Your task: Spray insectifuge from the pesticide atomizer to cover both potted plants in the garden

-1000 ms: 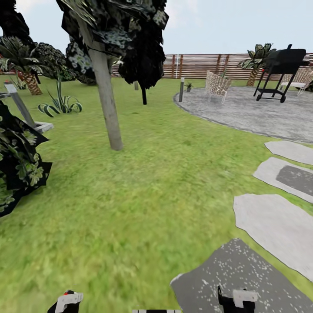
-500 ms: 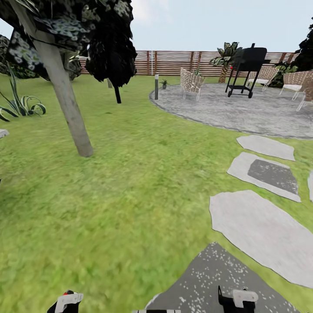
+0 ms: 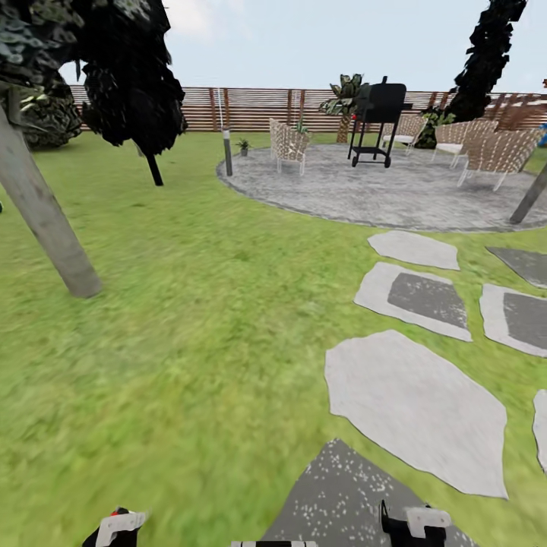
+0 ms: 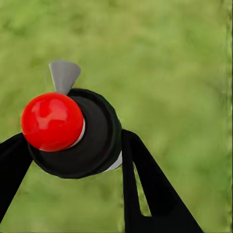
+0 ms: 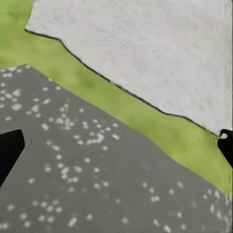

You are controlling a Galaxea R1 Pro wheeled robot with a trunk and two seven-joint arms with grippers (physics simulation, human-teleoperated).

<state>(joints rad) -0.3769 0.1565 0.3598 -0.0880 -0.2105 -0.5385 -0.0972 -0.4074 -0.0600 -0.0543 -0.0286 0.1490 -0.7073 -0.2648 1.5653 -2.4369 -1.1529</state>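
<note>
The pesticide atomizer (image 4: 92,136) is a dark bottle with a red top (image 4: 52,121) and a pale grey nozzle (image 4: 63,75). My left gripper (image 4: 75,141) is shut on it, a black finger (image 4: 145,189) on each side, over the lawn. In the head view the left gripper (image 3: 114,528) sits at the lower edge with a bit of red on it. My right gripper (image 3: 414,524) is open and holds nothing; its fingertips stand wide apart (image 5: 116,148) over a dark speckled stepping stone (image 5: 97,184). One small potted plant (image 3: 243,146) stands far off at the patio's edge.
A leaning tree trunk (image 3: 45,220) rises at the left. Pale stepping stones (image 3: 414,406) lead to a grey paved patio (image 3: 380,194) with woven chairs (image 3: 289,144), a black grill (image 3: 376,118) and a short lamp post (image 3: 226,144). A brown slat fence (image 3: 251,110) closes the back.
The whole head view has swung to the right: the trunk and bushes slid left and the patio came toward the middle. Both grippers keep their places and states.
</note>
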